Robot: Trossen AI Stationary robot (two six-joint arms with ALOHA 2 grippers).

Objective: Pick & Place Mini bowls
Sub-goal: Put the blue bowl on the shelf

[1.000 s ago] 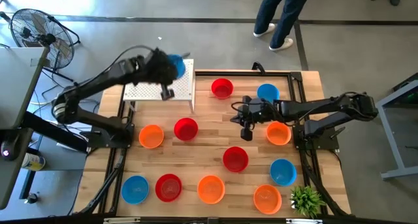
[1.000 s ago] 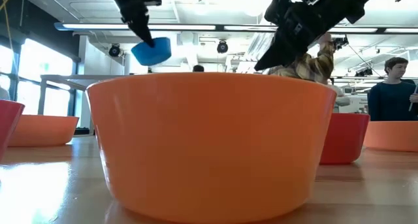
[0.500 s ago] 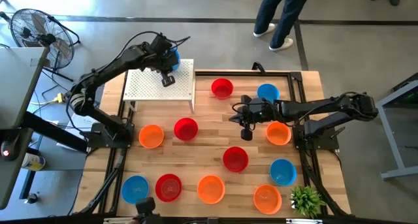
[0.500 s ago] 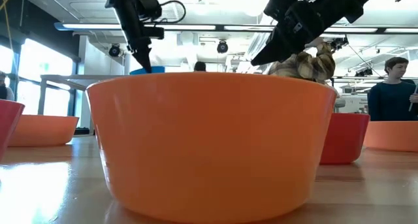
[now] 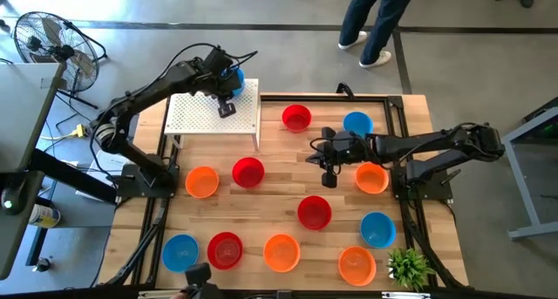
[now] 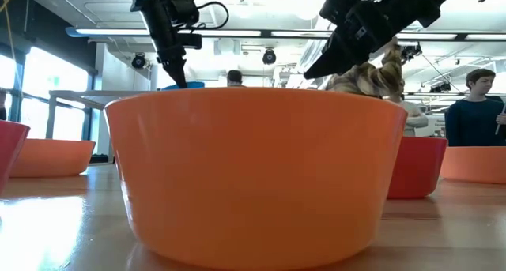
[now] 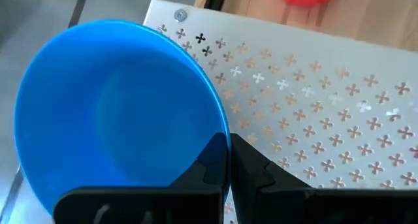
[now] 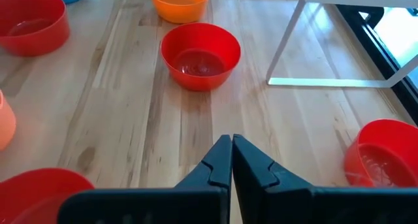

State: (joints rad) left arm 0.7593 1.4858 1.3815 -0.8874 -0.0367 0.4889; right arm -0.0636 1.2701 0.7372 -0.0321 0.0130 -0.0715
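My left gripper (image 5: 230, 81) is shut on a blue mini bowl (image 7: 117, 113) over the far right corner of the white perforated stand (image 5: 214, 114). In the low view only the bowl's top (image 6: 183, 85) shows, behind a near orange bowl. My right gripper (image 5: 327, 175) is shut and empty above the table's middle, and in its wrist view (image 8: 230, 149) it hangs over bare wood, short of a red bowl (image 8: 200, 54). Several red, blue and orange mini bowls stand upright on the table. My left gripper pinches the blue bowl's wall at the rim (image 7: 221, 134), with one finger inside the bowl and one outside. The fingers come from above, pointing down. The bowl sits mouth up, partly past the stand's far edge. I cannot tell whether it touches the stand.
Bowls near my right gripper are a red one (image 5: 296, 118), a blue one (image 5: 357, 123), an orange one (image 5: 371, 177) and a red one (image 5: 314, 212). A small green plant (image 5: 408, 266) stands at the near right corner. A person (image 5: 375, 20) stands beyond the far edge.
My left gripper has carried the blue bowl toward the far edge of the stand and down. In the low view the bowl has dropped from well above the near orange bowl's rim to just behind it.
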